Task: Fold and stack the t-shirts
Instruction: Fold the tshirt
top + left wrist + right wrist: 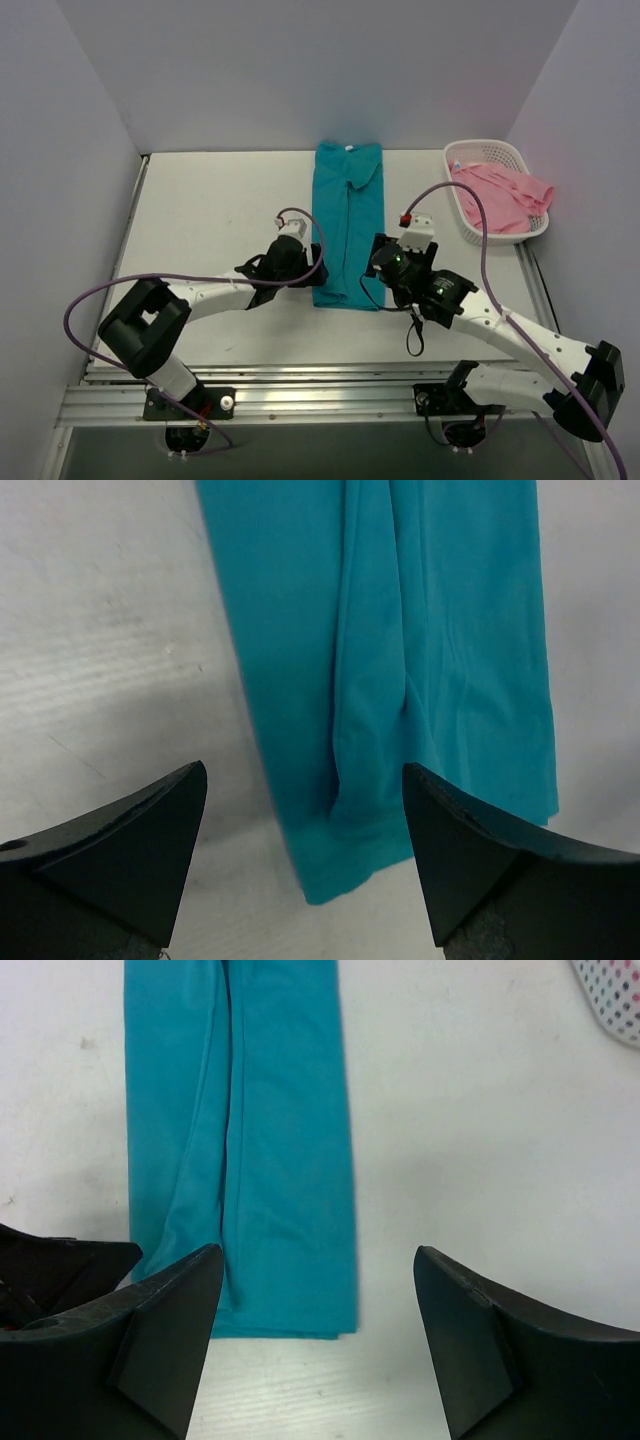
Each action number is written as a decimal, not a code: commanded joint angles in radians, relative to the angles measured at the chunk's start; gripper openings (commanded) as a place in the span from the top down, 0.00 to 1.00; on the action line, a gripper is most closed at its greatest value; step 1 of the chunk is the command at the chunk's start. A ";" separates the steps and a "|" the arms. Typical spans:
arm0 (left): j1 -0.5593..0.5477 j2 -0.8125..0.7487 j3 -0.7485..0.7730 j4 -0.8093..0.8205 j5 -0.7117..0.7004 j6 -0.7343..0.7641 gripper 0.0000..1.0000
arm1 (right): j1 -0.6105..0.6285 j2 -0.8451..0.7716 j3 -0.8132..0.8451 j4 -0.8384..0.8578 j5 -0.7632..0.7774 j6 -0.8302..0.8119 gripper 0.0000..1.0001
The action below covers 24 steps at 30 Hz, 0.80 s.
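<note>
The teal t-shirt [348, 222] lies on the table folded into a long narrow strip, its white neck label at the far end. The pink t-shirt [503, 195] lies crumpled in the white basket. My left gripper [308, 262] is open at the strip's near left corner; the left wrist view shows that corner [340, 860] between its fingers [130, 850]. My right gripper [378, 262] is open at the near right corner; the right wrist view shows the hem [280, 1310] between its fingers [470, 1340]. Neither gripper holds cloth.
The white lattice basket [462, 205] stands at the back right; its edge shows in the right wrist view [612, 1000]. Grey walls close the table [220, 200] on the left, back and right. A metal rail [300, 390] runs along the near edge.
</note>
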<state>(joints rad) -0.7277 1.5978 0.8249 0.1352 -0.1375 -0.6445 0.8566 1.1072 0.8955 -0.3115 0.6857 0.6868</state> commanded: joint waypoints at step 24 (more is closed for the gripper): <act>-0.138 -0.461 -0.328 -0.102 -0.223 -0.187 0.14 | 0.005 -0.006 -0.362 0.184 -0.242 0.342 0.40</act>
<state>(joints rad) -0.8700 1.1816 0.5137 0.0406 -0.2752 -0.8101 0.8581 1.0801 0.5362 -0.1738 0.4351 0.9993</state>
